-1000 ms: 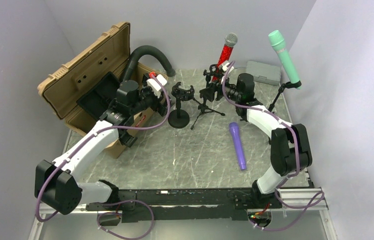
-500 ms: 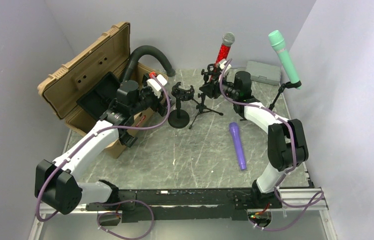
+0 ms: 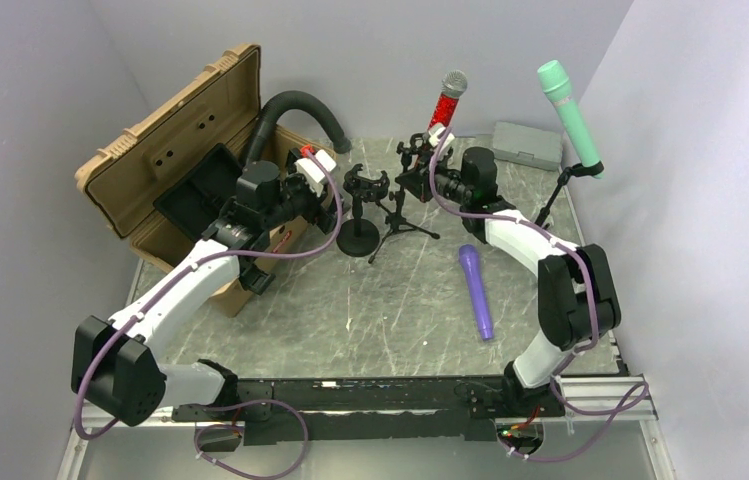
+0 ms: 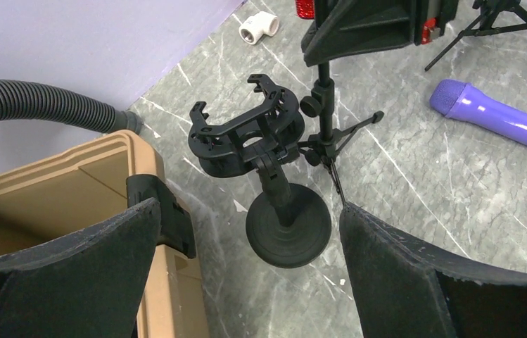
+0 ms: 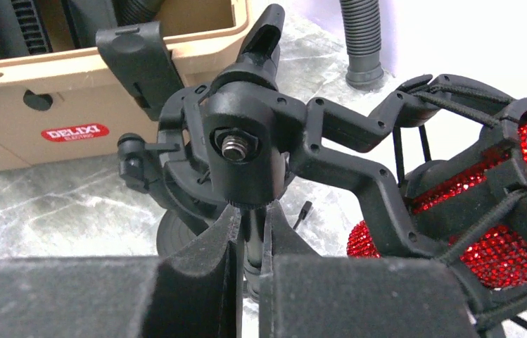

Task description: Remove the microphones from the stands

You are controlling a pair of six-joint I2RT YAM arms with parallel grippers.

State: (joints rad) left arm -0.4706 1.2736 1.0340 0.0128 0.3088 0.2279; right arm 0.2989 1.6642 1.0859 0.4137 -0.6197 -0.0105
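Note:
A red glitter microphone (image 3: 447, 100) sits in the black shock mount (image 5: 331, 141) of a tripod stand (image 3: 402, 215); it also shows in the right wrist view (image 5: 485, 232). My right gripper (image 3: 420, 185) is shut on the stand's thin pole (image 5: 251, 239) just under the mount. My left gripper (image 3: 325, 195) is open and empty, its jaws wide apart either side of a round-base stand (image 4: 288, 225) with an empty shock mount (image 4: 246, 130). The two stands are close together.
A purple microphone (image 3: 477, 292) lies on the table right of centre. A teal microphone (image 3: 570, 115) stands on a stand at the far right. An open tan case (image 3: 180, 160) and a black hose (image 3: 295, 105) are at the left. A grey box (image 3: 528, 145) lies at the back.
My right gripper has closed on the tripod stand with the red microphone, which has shifted slightly leftwards, closer to the round-base stand. The left arm has barely moved.

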